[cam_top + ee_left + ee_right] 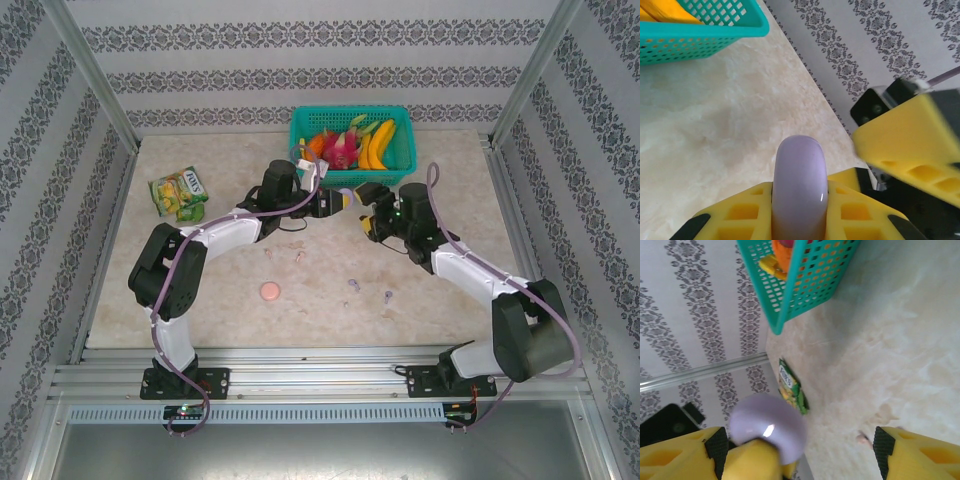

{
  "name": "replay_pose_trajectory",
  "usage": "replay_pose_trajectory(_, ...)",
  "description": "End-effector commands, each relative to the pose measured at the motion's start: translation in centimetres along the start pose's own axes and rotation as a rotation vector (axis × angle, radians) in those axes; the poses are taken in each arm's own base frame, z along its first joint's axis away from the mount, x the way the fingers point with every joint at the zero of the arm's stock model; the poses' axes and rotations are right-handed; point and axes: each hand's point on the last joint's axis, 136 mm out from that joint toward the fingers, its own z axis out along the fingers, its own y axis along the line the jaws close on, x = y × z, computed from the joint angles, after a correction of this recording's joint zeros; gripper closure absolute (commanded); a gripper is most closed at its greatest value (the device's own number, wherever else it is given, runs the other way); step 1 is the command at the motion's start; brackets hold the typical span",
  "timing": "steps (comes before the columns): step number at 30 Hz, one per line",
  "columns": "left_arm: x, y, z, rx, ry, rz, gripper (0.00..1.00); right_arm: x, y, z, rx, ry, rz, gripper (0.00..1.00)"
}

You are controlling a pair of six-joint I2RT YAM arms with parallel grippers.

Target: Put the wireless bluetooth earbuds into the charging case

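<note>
My left gripper [336,200] [800,202] is shut on a round lilac charging case [346,197] [800,165], held on edge above the table. Facing it from the right, my right gripper [367,212] [797,456] is open, its fingers [920,455] set wide, with the lilac case [767,425] just inside its left finger. One of its yellow fingers [910,145] shows blurred in the left wrist view. Two lilac earbuds [353,285] [388,296] and two pale pink earbuds [268,253] [300,257] lie loose on the table. The pink earbuds lie left of the lilac ones.
A round pink case [270,291] lies front left of the earbuds. A teal basket [300,140] [700,40] [805,285] of fruit stands at the back, close behind both grippers. A green snack packet [178,192] [791,387] lies at the back left.
</note>
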Motion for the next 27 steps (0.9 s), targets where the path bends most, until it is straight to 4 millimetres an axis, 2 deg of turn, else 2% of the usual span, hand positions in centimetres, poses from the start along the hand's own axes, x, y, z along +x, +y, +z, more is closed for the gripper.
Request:
replay_pose_trajectory(1, -0.8, -1.7, -0.8, 0.003, -0.035, 0.084, 0.93, -0.4, 1.0, 0.7, 0.023, -0.049, 0.049, 0.21)
replay_pose_trajectory(10, -0.8, -2.6, -0.9, 0.007, -0.038, 0.112, 0.93, 0.2, 2.1, 2.3, 0.019, -0.039, 0.047, 0.22)
replay_pose_trajectory(27, -0.1, -3.0, -0.2, 0.007, -0.013, 0.127, 0.93, 0.6, 3.3, 3.3, -0.02, -0.021, 0.055, 0.36)
